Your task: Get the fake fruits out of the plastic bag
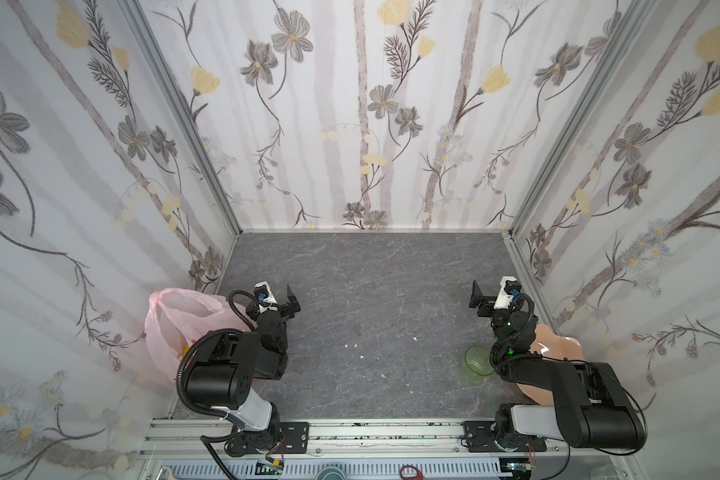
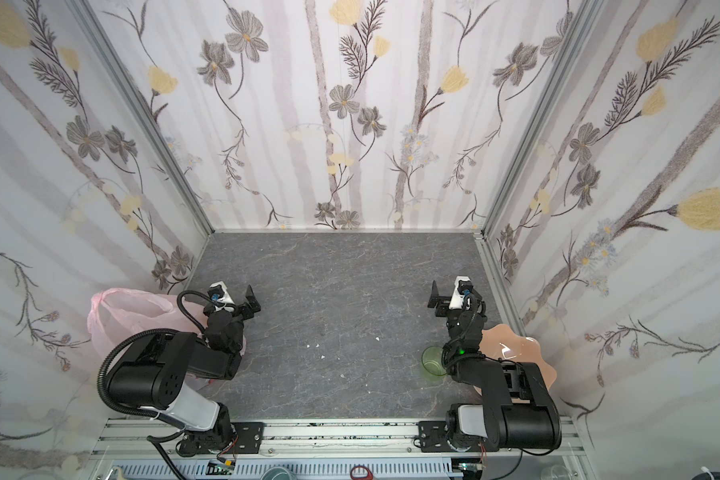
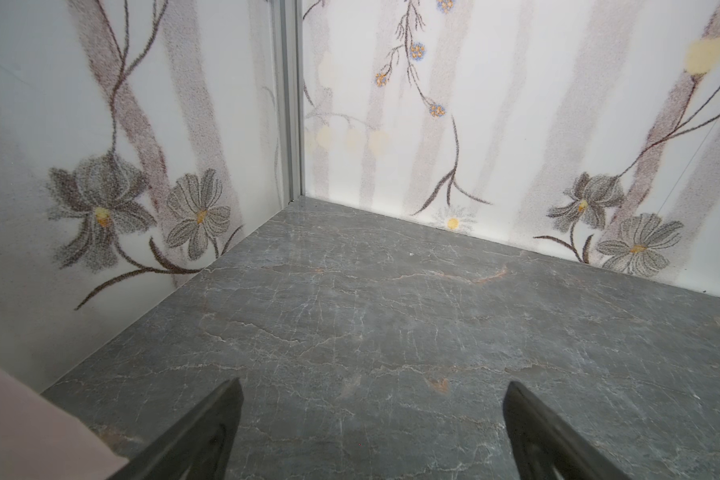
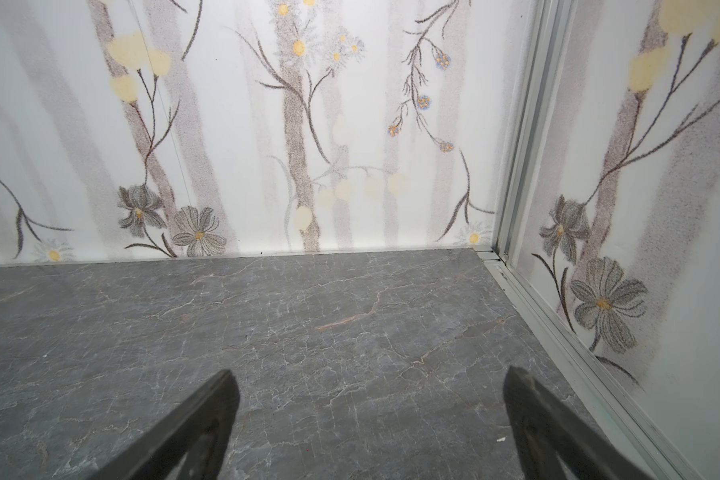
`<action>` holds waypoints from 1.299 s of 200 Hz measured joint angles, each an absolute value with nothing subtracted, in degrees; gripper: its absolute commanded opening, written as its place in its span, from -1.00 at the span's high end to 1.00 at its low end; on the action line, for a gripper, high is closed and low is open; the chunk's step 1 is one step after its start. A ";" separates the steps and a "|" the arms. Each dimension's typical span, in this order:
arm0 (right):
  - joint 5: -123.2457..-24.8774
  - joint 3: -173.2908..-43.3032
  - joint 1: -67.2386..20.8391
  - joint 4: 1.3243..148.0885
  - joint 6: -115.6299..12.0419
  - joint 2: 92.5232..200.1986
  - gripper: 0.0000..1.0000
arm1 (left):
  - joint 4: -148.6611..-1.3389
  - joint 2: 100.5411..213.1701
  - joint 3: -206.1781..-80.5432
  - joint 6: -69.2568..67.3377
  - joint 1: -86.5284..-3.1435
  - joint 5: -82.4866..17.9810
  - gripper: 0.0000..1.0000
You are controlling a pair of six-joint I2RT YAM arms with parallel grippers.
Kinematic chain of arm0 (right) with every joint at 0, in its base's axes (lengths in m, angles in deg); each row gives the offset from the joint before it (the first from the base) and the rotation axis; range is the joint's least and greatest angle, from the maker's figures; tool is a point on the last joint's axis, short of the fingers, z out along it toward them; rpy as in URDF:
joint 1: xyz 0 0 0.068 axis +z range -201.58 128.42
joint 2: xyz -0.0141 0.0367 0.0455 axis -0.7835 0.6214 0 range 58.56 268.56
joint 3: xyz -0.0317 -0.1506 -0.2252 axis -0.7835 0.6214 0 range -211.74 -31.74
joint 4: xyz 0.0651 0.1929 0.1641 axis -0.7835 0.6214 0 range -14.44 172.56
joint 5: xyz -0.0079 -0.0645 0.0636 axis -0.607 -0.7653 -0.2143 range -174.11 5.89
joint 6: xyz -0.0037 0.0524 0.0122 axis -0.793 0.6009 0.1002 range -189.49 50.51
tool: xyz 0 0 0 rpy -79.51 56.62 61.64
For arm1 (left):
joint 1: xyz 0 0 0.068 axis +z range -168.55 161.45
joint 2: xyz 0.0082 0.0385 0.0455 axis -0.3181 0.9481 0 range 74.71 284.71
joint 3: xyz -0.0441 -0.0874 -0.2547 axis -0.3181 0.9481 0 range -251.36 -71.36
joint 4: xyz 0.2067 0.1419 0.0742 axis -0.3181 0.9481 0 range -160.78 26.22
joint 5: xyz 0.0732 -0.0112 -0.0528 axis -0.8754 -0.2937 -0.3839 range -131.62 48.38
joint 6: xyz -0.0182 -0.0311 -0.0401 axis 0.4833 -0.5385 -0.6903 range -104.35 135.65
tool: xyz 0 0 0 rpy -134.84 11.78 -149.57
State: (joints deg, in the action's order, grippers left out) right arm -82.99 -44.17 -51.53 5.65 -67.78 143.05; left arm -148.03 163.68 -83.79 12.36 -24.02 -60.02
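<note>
Pink plastic bag (image 1: 171, 328) just beside left claw (image 3: 373, 390)

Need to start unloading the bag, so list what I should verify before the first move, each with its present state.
1. The left hand is open and empty: ok.
2. The right hand is open and empty: ok.
3. The plastic bag is located, beside the left arm: ok.
4. The fake fruits can be seen inside the bag: cannot tell; the plastic and the arm hide its contents.
5. The table is bare between the arms: not ok; a green cup and a few small white bits are there.
6. The plate is unobstructed: not ok; the right arm overhangs it.
</note>
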 measured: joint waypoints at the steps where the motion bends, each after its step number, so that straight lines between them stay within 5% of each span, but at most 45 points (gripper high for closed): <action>1: -82.88 -44.24 -51.53 5.82 -67.84 142.92 -0.99 | -147.97 163.35 -83.76 12.47 -24.22 -60.04 -1.00; 79: -78.49 -49.52 -50.30 23.33 -64.81 119.62 -0.99 | -130.35 137.67 -92.07 13.80 -35.58 -71.73 -1.00; 113: -81.55 -56.06 -50.54 36.77 -53.20 108.25 -0.99 | -108.91 127.64 -105.10 1.84 -35.65 -66.90 -1.00; 160: -82.73 -59.67 -53.69 55.98 -40.37 102.22 -0.99 | -89.83 106.83 -106.01 -14.33 -32.85 -59.30 -1.00; 202: -76.87 -60.58 -52.91 64.29 -39.28 101.89 -0.99 | -64.80 109.45 -128.81 -14.72 -32.61 -57.96 -1.00; 260: -75.71 -61.72 -49.12 68.92 -38.07 103.47 -0.99 | -26.71 117.10 -153.64 -11.44 -32.57 -84.21 -1.00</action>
State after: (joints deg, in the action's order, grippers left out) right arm -75.71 -61.72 -49.12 68.92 -38.07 103.47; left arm -26.71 117.10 -153.64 -11.44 -32.57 -84.21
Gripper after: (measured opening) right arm 0.995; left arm 0.997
